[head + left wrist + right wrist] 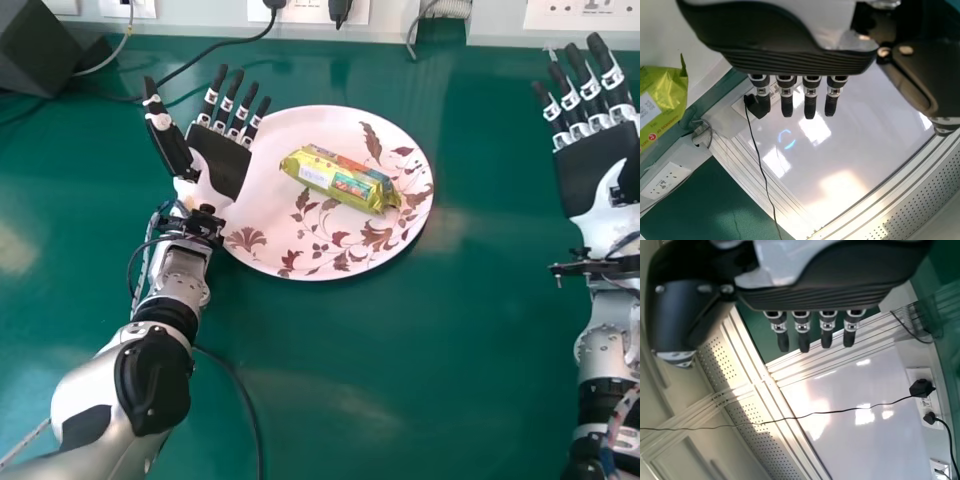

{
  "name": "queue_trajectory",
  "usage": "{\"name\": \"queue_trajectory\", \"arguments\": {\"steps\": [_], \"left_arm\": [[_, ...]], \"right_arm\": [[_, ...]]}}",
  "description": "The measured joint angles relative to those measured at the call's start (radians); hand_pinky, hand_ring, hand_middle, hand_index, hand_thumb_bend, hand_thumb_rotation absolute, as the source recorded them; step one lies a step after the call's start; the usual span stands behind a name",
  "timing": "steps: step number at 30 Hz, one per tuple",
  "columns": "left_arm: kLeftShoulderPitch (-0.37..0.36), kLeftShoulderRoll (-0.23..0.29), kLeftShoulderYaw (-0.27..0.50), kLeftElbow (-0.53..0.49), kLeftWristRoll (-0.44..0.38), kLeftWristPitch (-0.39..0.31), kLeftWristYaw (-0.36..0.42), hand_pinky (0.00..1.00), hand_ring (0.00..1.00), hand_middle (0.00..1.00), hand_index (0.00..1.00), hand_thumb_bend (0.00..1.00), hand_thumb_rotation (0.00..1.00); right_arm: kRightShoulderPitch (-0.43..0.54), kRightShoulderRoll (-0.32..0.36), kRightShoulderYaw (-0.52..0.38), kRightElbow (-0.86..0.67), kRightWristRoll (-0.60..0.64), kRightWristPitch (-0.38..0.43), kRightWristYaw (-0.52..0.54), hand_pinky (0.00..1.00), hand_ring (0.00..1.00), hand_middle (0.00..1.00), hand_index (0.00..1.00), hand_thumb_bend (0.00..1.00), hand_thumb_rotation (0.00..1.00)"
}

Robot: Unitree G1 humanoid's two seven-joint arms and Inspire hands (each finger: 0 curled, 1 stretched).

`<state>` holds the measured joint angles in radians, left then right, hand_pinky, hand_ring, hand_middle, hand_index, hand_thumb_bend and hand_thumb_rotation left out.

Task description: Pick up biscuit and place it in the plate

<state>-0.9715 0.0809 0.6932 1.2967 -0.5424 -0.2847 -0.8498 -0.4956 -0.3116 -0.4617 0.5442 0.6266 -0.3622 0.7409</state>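
On the green desk [380,370], toward its far edge, is a flowered plate [300,127]. The left hand [219,163] is at the plate's left edge and the right hand [588,172] well beyond its right edge, both with fingers straight, released; the wrapped biscuit [335,182] lies on the plate.

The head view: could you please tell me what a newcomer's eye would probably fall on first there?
Probably the shiny yellow-green biscuit packet, lying on the pale plate with its brown leaf pattern, near the middle. Next, likely the two robot hands, fingers open: the left at the plate's left edge, the right at the view's right side.
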Motion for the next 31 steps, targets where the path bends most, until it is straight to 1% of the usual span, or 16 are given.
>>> {"name": "queue_trajectory", "arguments": {"steps": [4,7,12,20,24,25,26,28,31], "left_arm": [[0.0,0.0,0.0,0.0,-0.001,0.002,-0.005,1.0,1.0,1.0,1.0,1.0,1.0],[0.0,0.0,0.0,0.0,0.0,0.002,-0.005,1.0,1.0,1.0,1.0,1.0,1.0],[0.0,0.001,0.001,0.0,-0.001,0.008,-0.003,1.0,1.0,1.0,1.0,1.0,1.0],[-0.001,0.003,0.003,0.0,-0.01,0.017,-0.01,1.0,1.0,1.0,1.0,1.0,0.96],[-0.001,0.004,0.004,0.0,-0.018,0.025,-0.01,1.0,1.0,1.0,1.0,1.0,0.93],[-0.002,0.004,0.004,0.0,-0.019,0.025,-0.01,1.0,1.0,1.0,1.0,1.0,0.92],[-0.002,0.004,0.004,0.0,-0.019,0.025,-0.01,0.97,1.0,1.0,1.0,1.0,0.9],[-0.002,0.005,0.004,0.0,-0.019,0.026,-0.01,0.91,1.0,1.0,1.0,1.0,0.9],[-0.002,0.005,0.003,0.0,-0.019,0.027,-0.009,0.86,0.99,1.0,1.0,1.0,0.9]], "right_arm": [[0.0,0.008,0.003,-0.015,0.0,0.02,-0.012,1.0,1.0,1.0,1.0,0.85,1.0],[0.0,0.01,0.003,-0.026,0.007,0.029,-0.012,1.0,1.0,1.0,1.0,0.87,1.0],[0.0,0.014,-0.003,-0.035,0.035,0.05,-0.005,1.0,1.0,1.0,1.0,0.85,1.0],[-0.01,0.019,-0.043,-0.012,0.111,0.101,0.046,1.0,1.0,1.0,1.0,0.84,1.0],[-0.034,0.019,-0.069,0.026,0.167,0.147,0.099,1.0,1.0,1.0,1.0,0.85,0.99],[-0.04,0.019,-0.08,0.037,0.191,0.174,0.129,1.0,1.0,1.0,1.0,0.85,0.98],[-0.041,0.019,-0.082,0.039,0.195,0.179,0.134,1.0,1.0,1.0,1.0,0.85,0.99],[-0.053,0.019,-0.1,0.063,0.232,0.226,0.167,1.0,1.0,1.0,1.0,0.85,0.99],[-0.058,0.022,-0.117,0.071,0.252,0.268,0.174,1.0,1.0,1.0,1.0,0.84,1.0]]}}
